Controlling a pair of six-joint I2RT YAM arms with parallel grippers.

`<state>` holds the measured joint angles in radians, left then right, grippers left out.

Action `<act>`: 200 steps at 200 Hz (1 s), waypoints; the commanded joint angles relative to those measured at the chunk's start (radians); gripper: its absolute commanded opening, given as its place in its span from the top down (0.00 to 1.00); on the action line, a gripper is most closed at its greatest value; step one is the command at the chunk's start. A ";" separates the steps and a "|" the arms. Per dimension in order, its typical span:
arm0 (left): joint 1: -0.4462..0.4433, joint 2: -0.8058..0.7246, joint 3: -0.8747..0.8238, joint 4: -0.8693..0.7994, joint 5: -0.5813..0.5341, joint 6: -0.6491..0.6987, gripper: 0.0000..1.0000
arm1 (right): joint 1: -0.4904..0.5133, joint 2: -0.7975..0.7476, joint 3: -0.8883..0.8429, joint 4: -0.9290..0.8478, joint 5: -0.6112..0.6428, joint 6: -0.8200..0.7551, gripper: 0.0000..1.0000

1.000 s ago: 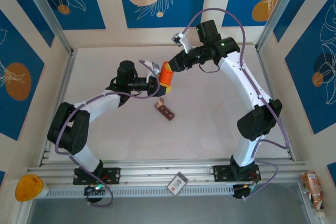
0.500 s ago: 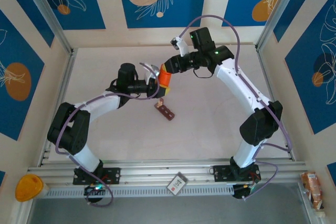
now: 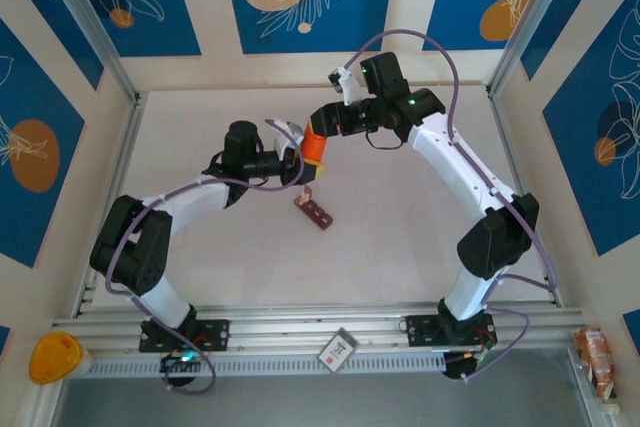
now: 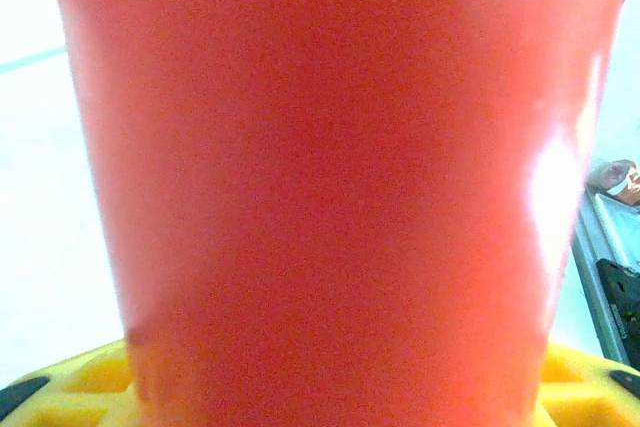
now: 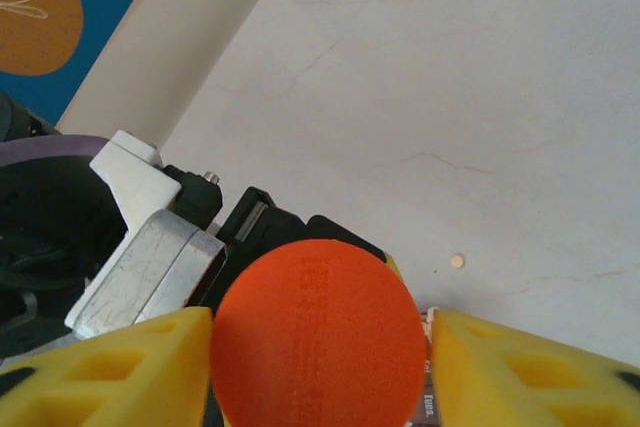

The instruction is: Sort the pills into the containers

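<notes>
Top view: left claw [image 3: 301,157] clamps orange bottle [image 3: 315,149] mid-table; right claw [image 3: 319,129] at its far end; containers [image 3: 314,211] just nearer.
Left wrist: orange bottle [image 4: 340,187] between yellow pads [image 4: 85,392].
Right wrist: fingers [image 5: 100,367] flank cap [image 5: 318,332]; grip unclear.
Handling: containers likely light, stiff; pinch long sides.

The right end effector [image 5: 320,319] has a yellow finger [image 5: 110,372] on each side of a round orange bottle [image 5: 315,367] (pressing or not, I cannot tell). Behind it is the other arm's grey metal part [image 5: 150,262]; one pale pill [image 5: 457,261] lies on the tabletop [image 5: 480,97].
</notes>
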<state>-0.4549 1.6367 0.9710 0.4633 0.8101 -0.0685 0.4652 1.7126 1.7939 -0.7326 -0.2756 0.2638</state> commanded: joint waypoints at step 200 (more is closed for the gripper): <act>-0.002 -0.024 0.076 -0.034 0.182 0.024 1.00 | -0.062 0.039 0.108 -0.157 -0.276 -0.351 0.26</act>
<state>-0.4549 1.6367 1.0130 0.4286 0.9493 -0.0681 0.4000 1.7393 1.8664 -0.8497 -0.5316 -0.0647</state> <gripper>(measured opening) 0.526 0.764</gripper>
